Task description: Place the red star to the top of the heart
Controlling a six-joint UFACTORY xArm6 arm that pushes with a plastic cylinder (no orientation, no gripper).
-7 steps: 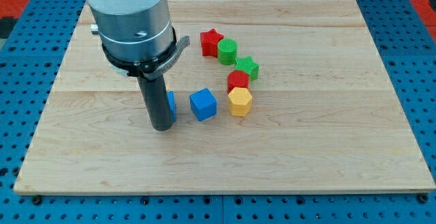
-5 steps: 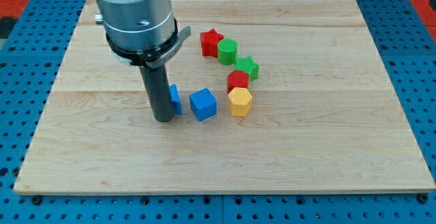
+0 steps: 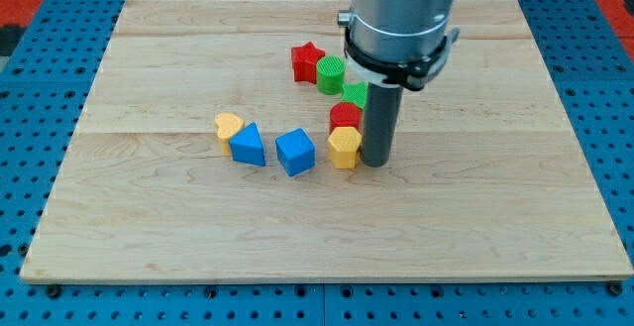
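Observation:
The red star lies near the board's top middle, touching a green cylinder. The yellow heart lies left of centre, touching the blue triangle. My tip rests on the board just right of the yellow hexagon, far right of the heart and below the star. The rod hides part of the green star.
A blue cube sits between the blue triangle and the yellow hexagon. A red cylinder sits just above the hexagon. The wooden board lies on a blue pegboard.
My tip has moved from beside the blue triangle at the left to the right side of the yellow hexagon. The heart and triangle are now uncovered.

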